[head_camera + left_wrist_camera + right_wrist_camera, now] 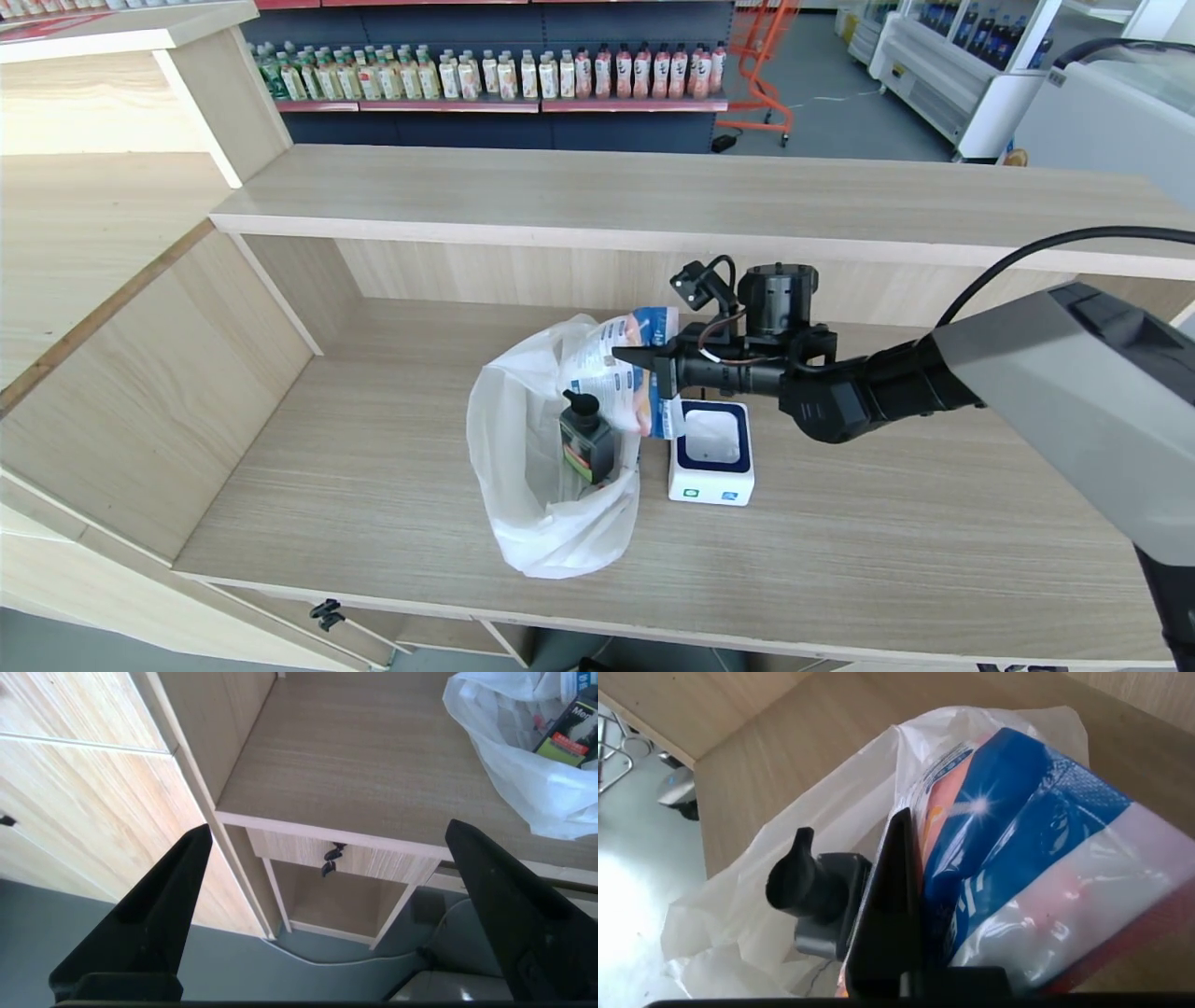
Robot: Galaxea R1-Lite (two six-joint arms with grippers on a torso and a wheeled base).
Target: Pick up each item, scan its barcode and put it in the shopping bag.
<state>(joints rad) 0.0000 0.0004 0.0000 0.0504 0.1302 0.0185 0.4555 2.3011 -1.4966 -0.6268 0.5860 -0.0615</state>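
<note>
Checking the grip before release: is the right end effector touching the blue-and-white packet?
Touching. The right wrist view shows the right end effector with one black finger pressed flat against the packet.

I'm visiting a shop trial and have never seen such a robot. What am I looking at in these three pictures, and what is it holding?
This is a two-armed robot at a wooden counter. The wide picture comes from a camera on its head, the other two from cameras on its wrists. On the counter stand a white shopping bag and, beside it, a small white scanner. A dark pump bottle sits in the bag. The right gripper is shut on a blue-and-white packet at the bag's mouth. The left gripper, open and empty, hangs in front of the counter.
</note>
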